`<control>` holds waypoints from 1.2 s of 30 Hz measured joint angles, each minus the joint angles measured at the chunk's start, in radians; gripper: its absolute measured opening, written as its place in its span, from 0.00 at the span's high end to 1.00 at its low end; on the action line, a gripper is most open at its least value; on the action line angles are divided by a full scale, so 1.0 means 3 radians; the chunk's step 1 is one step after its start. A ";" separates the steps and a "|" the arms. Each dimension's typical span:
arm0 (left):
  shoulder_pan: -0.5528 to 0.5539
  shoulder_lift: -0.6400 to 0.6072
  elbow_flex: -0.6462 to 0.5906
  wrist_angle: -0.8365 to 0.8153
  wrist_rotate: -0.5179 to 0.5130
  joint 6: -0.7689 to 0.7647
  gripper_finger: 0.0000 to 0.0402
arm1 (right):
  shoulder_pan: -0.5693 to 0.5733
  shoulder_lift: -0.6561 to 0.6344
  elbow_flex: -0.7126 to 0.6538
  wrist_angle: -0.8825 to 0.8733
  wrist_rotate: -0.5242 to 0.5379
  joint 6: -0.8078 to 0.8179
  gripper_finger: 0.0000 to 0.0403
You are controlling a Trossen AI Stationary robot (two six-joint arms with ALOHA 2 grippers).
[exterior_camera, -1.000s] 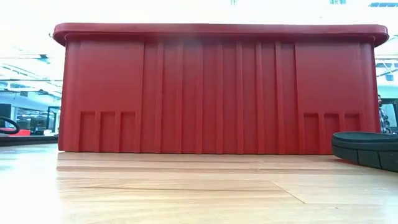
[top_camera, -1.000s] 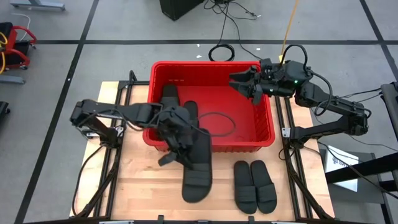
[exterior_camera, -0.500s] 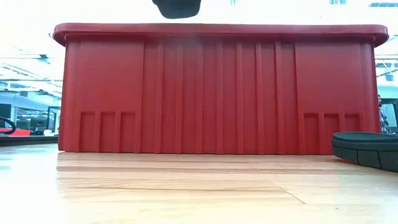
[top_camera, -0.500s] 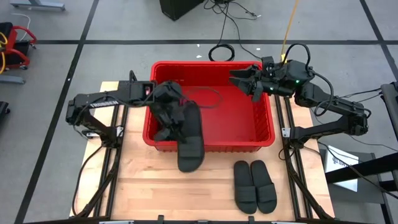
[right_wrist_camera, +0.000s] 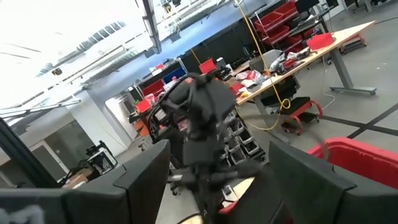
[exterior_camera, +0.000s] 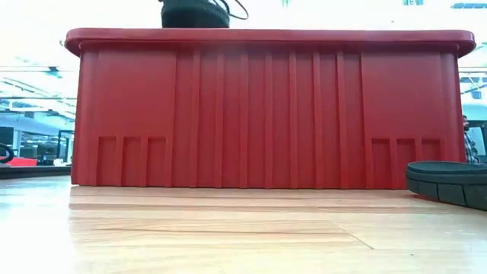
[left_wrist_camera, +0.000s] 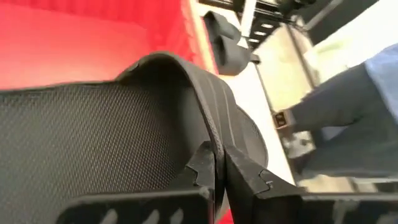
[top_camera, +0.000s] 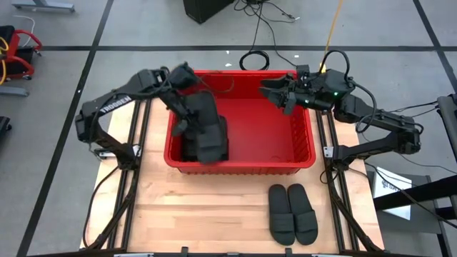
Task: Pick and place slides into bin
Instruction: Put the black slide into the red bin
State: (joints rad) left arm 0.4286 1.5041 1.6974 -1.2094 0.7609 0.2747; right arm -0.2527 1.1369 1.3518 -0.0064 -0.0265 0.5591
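The red bin point(top_camera: 308, 135) stands at the table's far middle; the low view shows its near wall point(exterior_camera: 266, 114). My left gripper point(top_camera: 193, 114) is over the bin's left half, shut on a black slide point(top_camera: 204, 139). Another slide point(top_camera: 223, 134) lies in the bin beside it, partly hidden. Two slides point(top_camera: 282, 214) point(top_camera: 305, 213) lie side by side, soles down, on the table in front of the bin. My right gripper point(top_camera: 275, 93) is open and empty over the bin's far right corner. My left gripper pinches the slide's ribbed strap at its edge point(left_wrist_camera: 214, 140) between its two fingers, one finger point(left_wrist_camera: 199, 168) on the footbed side and one point(left_wrist_camera: 245, 174) on the strap's outer side. The slide hangs below the gripper over the bin's inside. I cannot tell whether it touches anything there.
The bin's rim point(top_camera: 243, 73) and walls ring the drop area. One of the table's slides shows at the low view's right point(exterior_camera: 449, 183). A person's clothed limb point(left_wrist_camera: 348, 118) shows beyond the table in the left wrist view. Bare wood lies near left point(top_camera: 164, 214).
My left gripper has gone toward the table's far edge with the slide. The slide has gone from hanging over the table in front of the bin, across the bin's near wall, to over the bin's left half.
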 joint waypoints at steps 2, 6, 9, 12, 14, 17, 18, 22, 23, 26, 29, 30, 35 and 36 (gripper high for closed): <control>0.0134 0.0038 0.0161 -0.0223 -0.0111 0.0209 0.97 | 0.0001 0.0017 0.0000 0.0005 -0.0001 0.0005 0.34; 0.0374 0.0191 0.0518 -0.0561 -0.0329 0.0533 0.99 | 0.0001 0.0086 0.0000 0.0093 -0.0001 0.0004 0.34; 0.0521 0.0334 0.0708 -0.0734 -0.0373 0.0711 0.97 | 0.0001 0.0132 0.0000 0.0161 -0.0001 0.0017 0.34; 0.0626 0.0465 0.0771 -0.0773 -0.0376 0.0935 0.98 | 0.0007 0.0157 0.0000 0.0157 -0.0001 0.0032 0.34; 0.0655 0.0564 0.0771 -0.0791 -0.0369 0.1064 0.99 | 0.0040 0.0177 0.0000 0.0159 0.0000 0.0030 0.34; 0.0690 0.0717 0.0755 -0.0844 -0.0365 0.1238 0.98 | 0.0078 0.0182 0.0000 0.0153 -0.0001 0.0026 0.34; 0.0690 0.0767 0.0755 -0.0875 -0.0338 0.1311 0.97 | 0.0094 0.0178 0.0000 0.0155 -0.0001 0.0024 0.34; 0.0689 0.0932 0.0753 -0.0901 -0.0293 0.1510 0.95 | 0.0131 0.0177 0.0000 0.0158 0.0000 0.0014 0.34; 0.0687 0.0970 0.0753 -0.0903 -0.0320 0.1541 0.96 | 0.0131 0.0177 0.0000 0.0157 0.0000 0.0014 0.34; 0.0690 0.1100 0.0753 -0.0900 -0.0343 0.1588 0.98 | 0.0132 0.0177 0.0000 0.0158 0.0000 0.0016 0.34; 0.0690 0.1201 0.0750 -0.0865 -0.0372 0.1636 0.99 | 0.0132 0.0177 0.0000 0.0157 0.0004 0.0028 0.34; 0.0690 0.1226 0.0750 -0.0833 -0.0375 0.1636 0.98 | 0.0132 0.0177 0.0000 0.0157 0.0008 0.0036 0.34; 0.0727 0.1366 0.0750 -0.0731 -0.0413 0.1684 0.95 | 0.0130 0.0177 0.0000 0.0157 0.0013 0.0071 0.34; 0.0743 0.1382 0.0750 -0.0710 -0.0413 0.1686 0.95 | 0.0130 0.0177 0.0000 0.0157 0.0013 0.0091 0.34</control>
State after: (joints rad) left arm 0.6516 1.9186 1.9224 -1.4224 0.6371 0.7806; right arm -0.2138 1.1900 1.3518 0.0406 -0.0227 0.5864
